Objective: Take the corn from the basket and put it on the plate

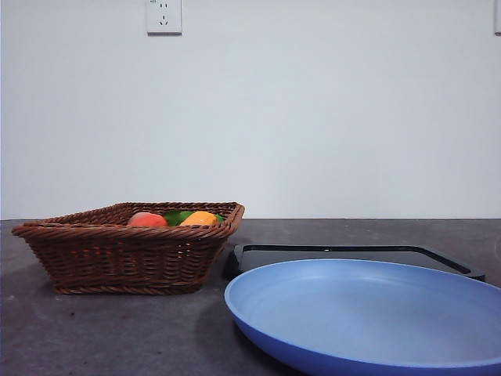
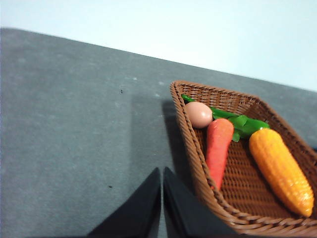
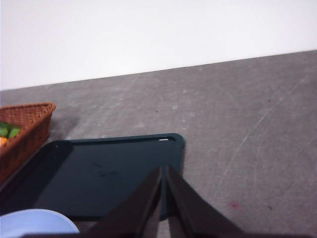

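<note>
Corn (image 2: 281, 171) lies in the basket (image 2: 198, 163) beside a carrot (image 2: 218, 151); the closed left end effector (image 2: 162, 198), outside the rim, risks snagging wicker or carrot.

A plain white wall (image 1: 313, 117) fills the back of the scene, smooth and evenly lit, with no marks on it. High on it, toward eleven o'clock in the front view, sits a white wall socket (image 1: 163, 16), cut off by the top edge. A second white fitting (image 1: 498, 16) just shows at the one o'clock corner, too little of it to tell what it is. Below the wall runs a dark grey table (image 1: 94, 337) with a matte, faintly speckled top; pale scuffs and thin scratches cross it in the right wrist view. The light is soft, and shadows on the table are faint.
</note>
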You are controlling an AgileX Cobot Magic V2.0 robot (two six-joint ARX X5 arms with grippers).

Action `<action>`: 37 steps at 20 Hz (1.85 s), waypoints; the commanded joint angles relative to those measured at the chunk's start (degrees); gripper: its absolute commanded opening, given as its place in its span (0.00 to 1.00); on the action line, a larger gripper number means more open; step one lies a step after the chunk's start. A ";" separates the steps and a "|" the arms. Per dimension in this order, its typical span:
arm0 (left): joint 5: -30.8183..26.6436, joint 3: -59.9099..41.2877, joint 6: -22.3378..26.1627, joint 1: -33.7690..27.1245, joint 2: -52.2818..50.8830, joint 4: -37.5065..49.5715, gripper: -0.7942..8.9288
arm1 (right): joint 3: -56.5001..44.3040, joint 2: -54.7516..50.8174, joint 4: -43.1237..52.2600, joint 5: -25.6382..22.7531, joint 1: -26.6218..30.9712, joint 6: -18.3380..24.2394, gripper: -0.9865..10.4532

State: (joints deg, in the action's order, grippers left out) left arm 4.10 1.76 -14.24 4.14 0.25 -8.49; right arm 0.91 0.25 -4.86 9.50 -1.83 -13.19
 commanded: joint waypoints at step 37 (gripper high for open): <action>28.09 38.34 9.53 0.07 31.89 -39.69 0.09 | 43.58 36.54 -52.92 13.40 -4.70 12.79 0.09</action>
State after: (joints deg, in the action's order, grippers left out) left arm 31.81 38.94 -6.24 4.14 32.03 -48.47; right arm 43.53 36.60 -58.11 22.74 -6.39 -1.58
